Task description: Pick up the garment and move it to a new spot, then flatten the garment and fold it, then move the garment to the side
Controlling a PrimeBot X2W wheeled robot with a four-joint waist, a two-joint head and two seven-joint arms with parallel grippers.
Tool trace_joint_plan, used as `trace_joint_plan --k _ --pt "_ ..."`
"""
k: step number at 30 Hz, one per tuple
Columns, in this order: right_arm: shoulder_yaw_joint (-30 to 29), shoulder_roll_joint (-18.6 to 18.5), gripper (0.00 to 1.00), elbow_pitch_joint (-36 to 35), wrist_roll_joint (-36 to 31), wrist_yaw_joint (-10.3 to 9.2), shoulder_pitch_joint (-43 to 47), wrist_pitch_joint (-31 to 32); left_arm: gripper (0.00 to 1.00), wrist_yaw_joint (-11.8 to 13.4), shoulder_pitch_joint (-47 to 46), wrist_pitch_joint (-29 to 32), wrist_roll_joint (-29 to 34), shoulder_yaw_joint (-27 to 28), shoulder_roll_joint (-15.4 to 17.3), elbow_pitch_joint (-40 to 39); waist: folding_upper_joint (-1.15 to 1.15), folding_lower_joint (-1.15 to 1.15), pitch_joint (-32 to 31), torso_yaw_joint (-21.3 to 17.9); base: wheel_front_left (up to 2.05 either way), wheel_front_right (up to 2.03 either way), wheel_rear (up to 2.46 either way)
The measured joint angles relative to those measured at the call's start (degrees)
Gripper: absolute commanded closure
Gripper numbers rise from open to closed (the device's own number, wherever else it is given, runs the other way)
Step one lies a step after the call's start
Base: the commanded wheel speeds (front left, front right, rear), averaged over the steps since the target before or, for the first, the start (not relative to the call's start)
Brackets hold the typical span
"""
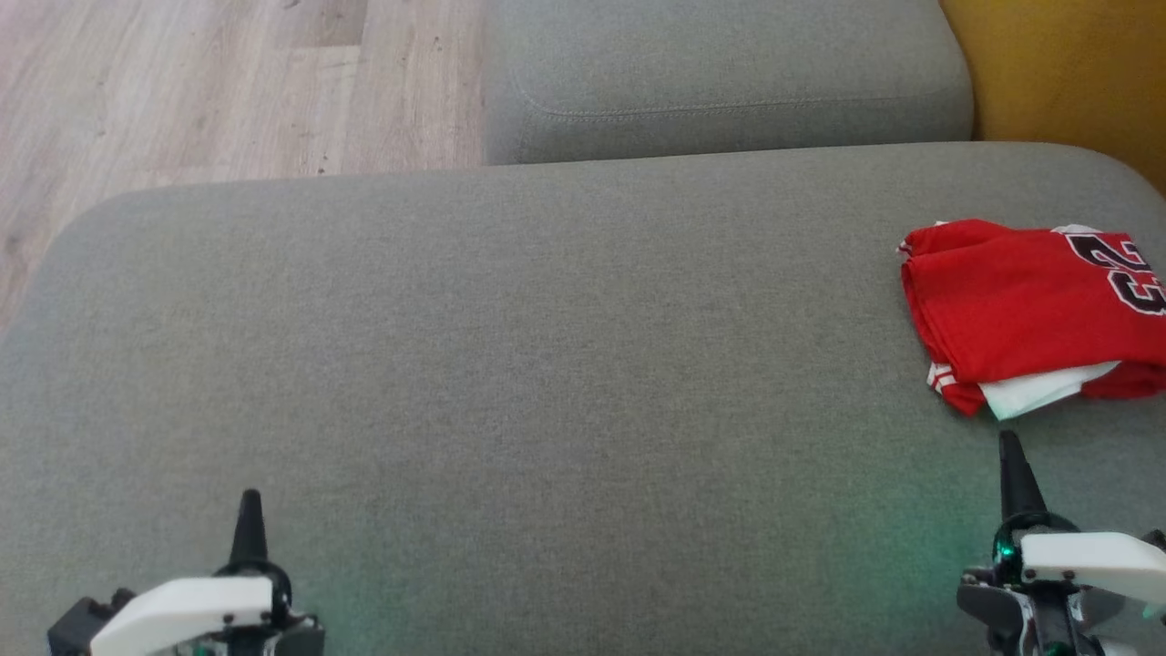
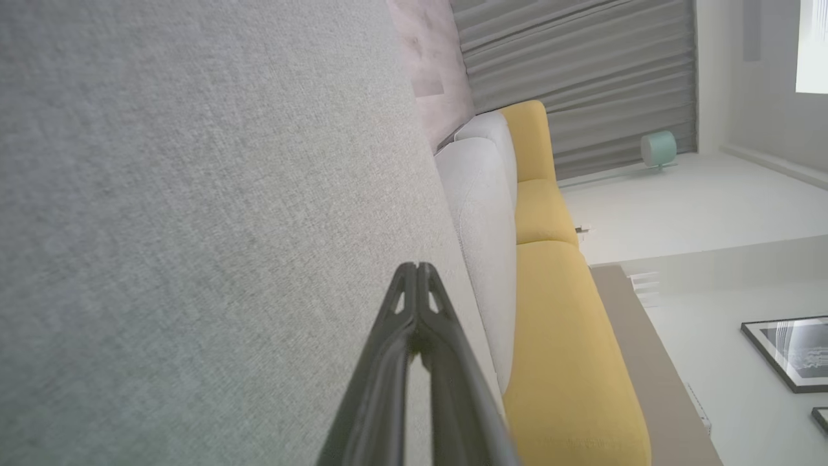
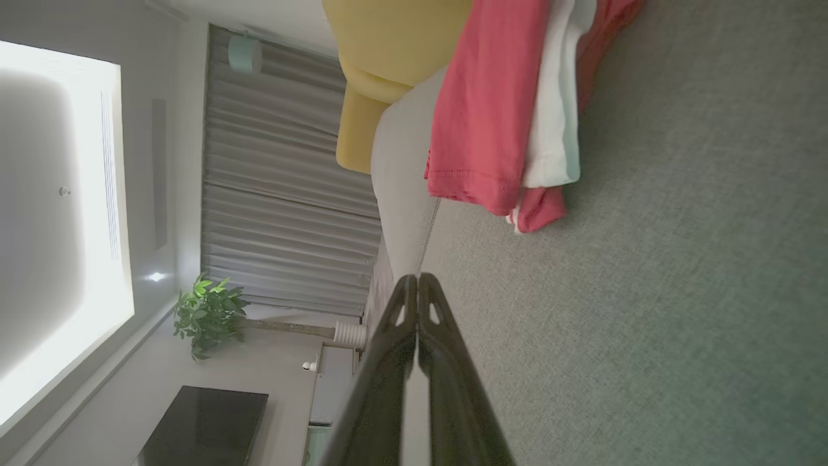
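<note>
Grey woven seat cushion (image 1: pixel 547 364) spread across most of the head view. Beyond its far edge, a second grey cushion (image 1: pixel 720 82), with pale wood floor (image 1: pixel 182 82) to the left and yellow upholstery (image 1: pixel 1075 64) in the far right corner.

Lying flat at the right edge of the seat cushion: folded red garment (image 1: pixel 1011 301), black-and-white numerals on top, a white layer poking out along the near side, partly cut off by the frame.

Just ahead of the right gripper (image 1: pixel 1009 446), near but not touching, with a strip of grey fabric between fingertip and hem. Same gap seen from the right wrist view, red and white folds lying beyond the dark fingers (image 3: pixel 446 362). Well apart from the left gripper (image 1: pixel 250 499), low at the opposite side of the cushion.

Both pairs of fingers pressed together tip to tip, closed and empty, hovering just over the upholstery.
</note>
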Motion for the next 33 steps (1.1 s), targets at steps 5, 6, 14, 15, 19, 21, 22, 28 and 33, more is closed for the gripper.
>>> trace_joint_plan --k 5,6,14,15,19,21,22,28,33 --pt "-0.48 0.0 1.0 -0.13 3.04 0.0 -0.51 0.73 1.0 -1.03 -1.23 0.9 -2.16 1.14 -0.65 0.02 0.0 0.0 0.3 -0.15 0.0 0.0 0.0" --pt "-0.56 0.0 1.0 -0.14 3.68 0.0 -0.82 0.96 1.0 -1.04 -1.4 1.07 -2.6 1.37 -0.79 0.03 0.0 0.0 0.36 -0.18 0.0 0.0 0.0" --pt "-1.03 -0.01 1.0 -0.54 8.56 0.0 -2.31 2.04 1.0 -2.54 -1.88 2.34 -6.2 3.5 -1.55 0.04 0.0 0.0 0.83 -0.41 0.0 0.0 0.0" --pt "-1.1 -0.01 1.0 -0.55 9.14 0.0 -2.31 2.31 1.0 -2.56 -1.99 2.43 -6.64 3.91 -1.7 0.04 0.0 0.0 0.89 -0.44 0.0 0.0 0.0" --pt "-1.56 -0.01 1.0 -0.6 11.67 0.0 -2.33 2.94 1.0 -3.38 -2.81 2.97 -8.27 4.77 -2.09 0.09 0.0 0.0 1.13 -0.55 0.0 0.0 0.0" --pt "-1.64 -0.01 1.0 -0.67 12.23 0.0 -2.4 3.08 1.0 -3.48 -3.04 3.05 -8.77 4.99 -2.29 0.09 0.0 0.0 1.19 -0.58 0.0 0.0 0.0" --pt "-1.78 -0.01 1.0 -0.76 12.82 0.0 -2.53 3.3 1.0 -3.55 -3.19 3.26 -9.28 5.34 -2.48 0.09 0.0 0.0 1.25 -0.61 0.0 0.0 0.0" --pt "-2.3 -0.01 1.0 -1.13 15.77 0.0 -3.84 3.97 1.0 -4.52 -3.81 3.96 -11.17 6.46 -2.85 0.13 0.0 0.0 1.49 -0.73 0.0 0.0 0.0" --pt "-2.31 -0.01 1.0 -1.13 15.75 0.0 -3.86 3.97 1.0 -4.52 -4.0 3.96 -11.17 6.51 -2.89 0.13 0.0 0.0 1.48 -0.73 0.0 0.0 0.0"
